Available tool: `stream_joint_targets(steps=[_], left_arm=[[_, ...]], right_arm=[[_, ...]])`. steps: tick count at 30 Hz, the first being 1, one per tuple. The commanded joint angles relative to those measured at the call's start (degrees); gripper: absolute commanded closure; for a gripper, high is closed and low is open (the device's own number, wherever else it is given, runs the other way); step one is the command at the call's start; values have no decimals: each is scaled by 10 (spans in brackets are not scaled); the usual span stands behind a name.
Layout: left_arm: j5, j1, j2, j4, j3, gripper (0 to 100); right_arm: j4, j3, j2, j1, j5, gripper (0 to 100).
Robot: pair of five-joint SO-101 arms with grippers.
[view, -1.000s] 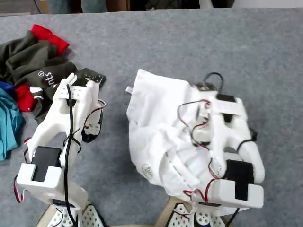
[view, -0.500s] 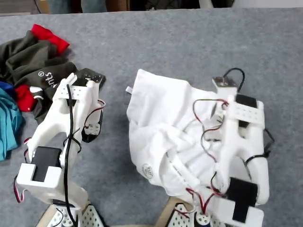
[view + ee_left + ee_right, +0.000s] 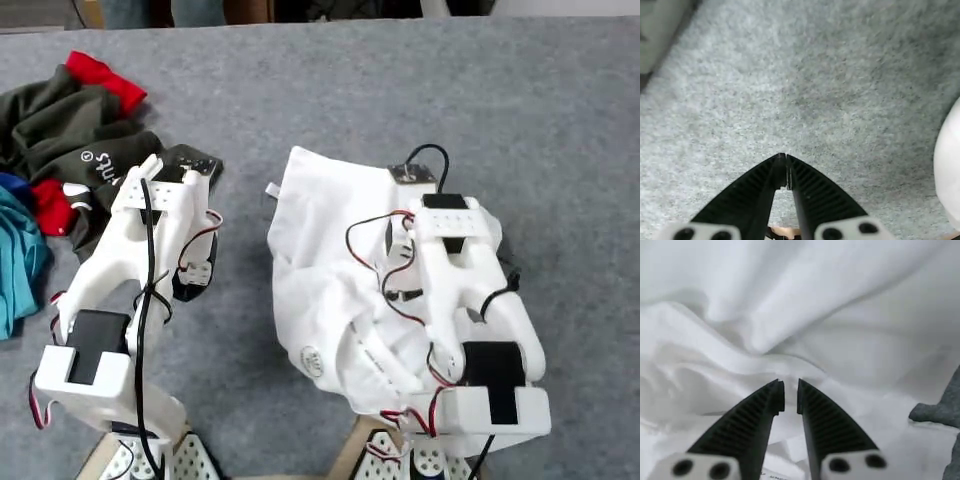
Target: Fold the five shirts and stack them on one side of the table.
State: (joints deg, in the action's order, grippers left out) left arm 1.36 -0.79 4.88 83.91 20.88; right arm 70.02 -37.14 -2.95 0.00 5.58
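The white shirt (image 3: 330,260) lies crumpled on the grey table (image 3: 400,90), bunched into ridges. As far as its outline can be judged, its long axis runs from the arms' bases toward the far edge.

The right arm stretches along that axis, above the shirt's right half. Its right gripper (image 3: 788,390) hangs just above the folds of the white shirt (image 3: 840,300), jaws ajar by a narrow slit with no cloth between them. The fabric lies directly below and ahead of the tips, so this arm looks better placed for the next grasp.

The left gripper (image 3: 786,165) is off the white shirt's left side over bare felt, its tips pressed together and holding nothing.

Left of the white shirt, beyond the left arm, the unfolded pile waits: a dark shirt (image 3: 60,130), a red shirt (image 3: 100,78) and a teal shirt (image 3: 20,260).

A small tag (image 3: 272,190) pokes from the white shirt's left edge, and a round mark (image 3: 312,360) sits near its lower left corner. The dark shirt carries pale lettering (image 3: 105,165).
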Motion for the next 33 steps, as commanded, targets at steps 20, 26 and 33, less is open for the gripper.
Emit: stream_joint_targets(steps=[20,26,33], left_arm=[[6,1,-6,-3,-5,970],[6,1,-6,-3,-3,970],[6,0,-6,-3,-5,970]], right_arm=[[-46,-10,7,21,-7,868],[-55,-15,7,18,-8,868],[-55,-15,8,18,-8,868]])
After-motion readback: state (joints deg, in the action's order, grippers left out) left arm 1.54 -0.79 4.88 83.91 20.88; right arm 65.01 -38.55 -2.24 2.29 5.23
